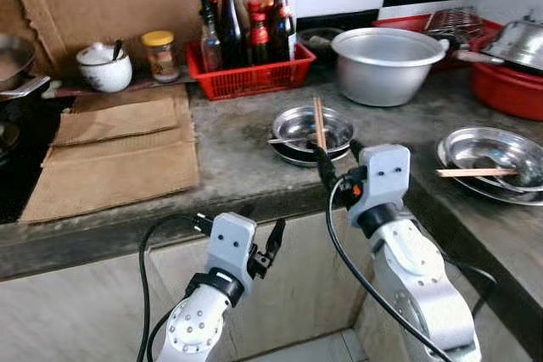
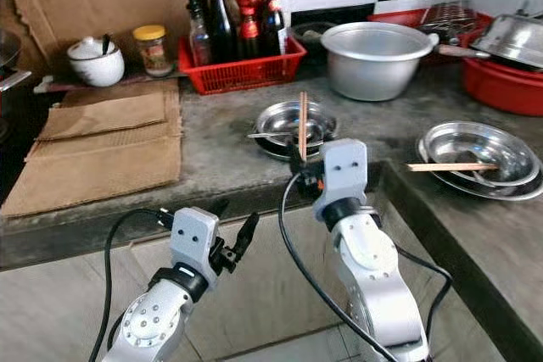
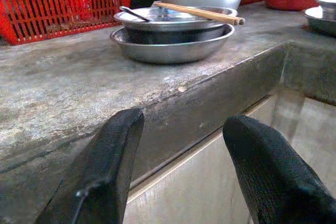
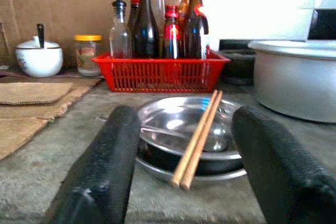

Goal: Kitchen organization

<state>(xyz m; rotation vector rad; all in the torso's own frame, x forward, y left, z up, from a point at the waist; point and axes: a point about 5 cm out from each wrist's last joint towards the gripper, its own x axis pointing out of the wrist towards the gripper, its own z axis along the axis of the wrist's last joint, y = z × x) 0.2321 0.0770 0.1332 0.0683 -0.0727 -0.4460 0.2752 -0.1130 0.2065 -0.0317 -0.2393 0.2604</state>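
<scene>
Right tool (image 1: 333,161) wide open, empty, at tabletop (image 1: 229,158) edge. My target, 2 chopsticks (image 4: 198,137), straight ahead across stacked steel bowls (image 1: 312,135), long axis pointing at me. Left tool (image 1: 265,247) open, empty, lower, farther from target; right arm nearer.

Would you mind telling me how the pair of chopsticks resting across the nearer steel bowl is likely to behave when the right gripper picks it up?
The chopsticks look stiff, thin and light. Lying loose across the steel bowl, they may roll or split apart between the right gripper's open fingers.
</scene>
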